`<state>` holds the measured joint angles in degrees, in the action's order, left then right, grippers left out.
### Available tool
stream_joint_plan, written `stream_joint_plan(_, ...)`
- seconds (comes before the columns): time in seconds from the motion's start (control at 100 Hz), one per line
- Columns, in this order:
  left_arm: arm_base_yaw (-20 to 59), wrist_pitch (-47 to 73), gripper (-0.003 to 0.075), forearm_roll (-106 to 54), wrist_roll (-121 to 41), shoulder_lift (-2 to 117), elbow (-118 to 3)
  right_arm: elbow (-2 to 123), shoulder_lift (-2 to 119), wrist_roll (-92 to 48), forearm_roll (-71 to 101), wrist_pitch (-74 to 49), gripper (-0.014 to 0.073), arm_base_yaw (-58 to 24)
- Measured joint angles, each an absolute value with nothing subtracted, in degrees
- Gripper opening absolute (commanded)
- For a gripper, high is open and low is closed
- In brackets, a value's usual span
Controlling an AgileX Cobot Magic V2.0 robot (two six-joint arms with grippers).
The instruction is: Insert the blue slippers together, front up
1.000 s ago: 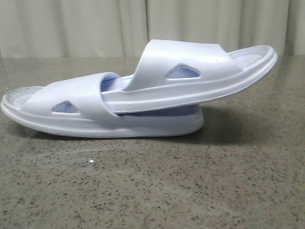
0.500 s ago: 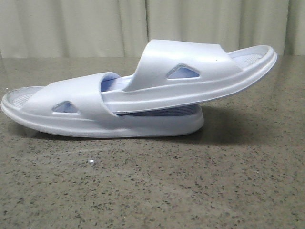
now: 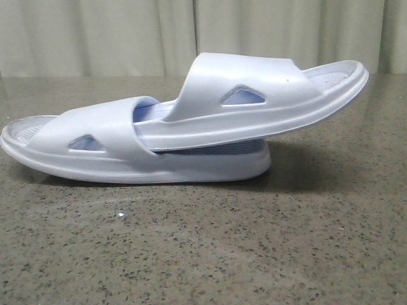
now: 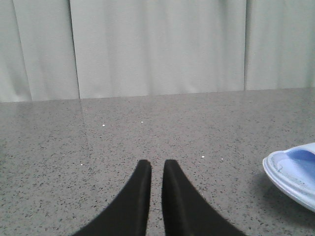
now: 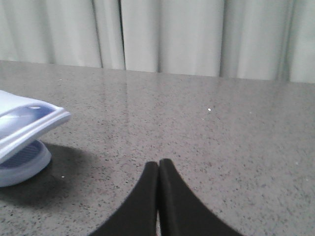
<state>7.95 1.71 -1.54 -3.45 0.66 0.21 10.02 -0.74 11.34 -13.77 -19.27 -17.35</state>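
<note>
The left gripper point(image 4: 151, 169) is held low over the table point(image 4: 74, 147), with its two black fingers pointing forward, toward the curtain point(image 4: 157, 46). The fingers are almost together; only a thin gap shows between the tips, and nothing is between them. It is well apart from the slippers: only one rounded end of a slipper point(image 4: 294, 174) comes into this view at the edge, lying on the table.

The right gripper point(image 5: 158, 167) has the same pose, low and level, fingers pointing forward over the speckled stone surface. Its fingers are pressed together at the tips and they hold nothing. To the side of it, not touching, I see the ends of both slippers, the upper one point(image 5: 29, 120) sticking out over the lower one point(image 5: 22, 164) and throwing a shadow on the table.

In the front view no arm is visible. The blue slippers lie in the middle of the table, one pushed into the other. The lower slipper point(image 3: 95, 143) rests flat on its sole. The upper slipper point(image 3: 267, 95) has one end pushed under the strap of the lower one, and its other end is tilted up and hangs free over the table. Both have the footbed side up. How deep the upper one goes under the strap I cannot tell, because the strap hides it.
</note>
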Motion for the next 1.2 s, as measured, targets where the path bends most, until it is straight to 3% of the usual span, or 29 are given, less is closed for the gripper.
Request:
stream_joint_plan(0.39,8.0,1.7,0.0016,-1.6,-3.4,0.7,0.2,3.2,-0.7,11.3,-5.9,-14.4,-0.0102,-4.5)
stream_joint_plan(0.73,8.0,1.7,0.0016,-1.6,-3.4,0.7,0.2,-0.6,-0.7,11.3,-4.7,-6.6,-0.0102,-3.9)
stream_joint_plan(1.2,8.0,1.7,0.0016,-1.6,-3.4,0.7,0.2,-0.6,-0.7,11.3,-4.7,-6.3,-0.0102,-3.9)
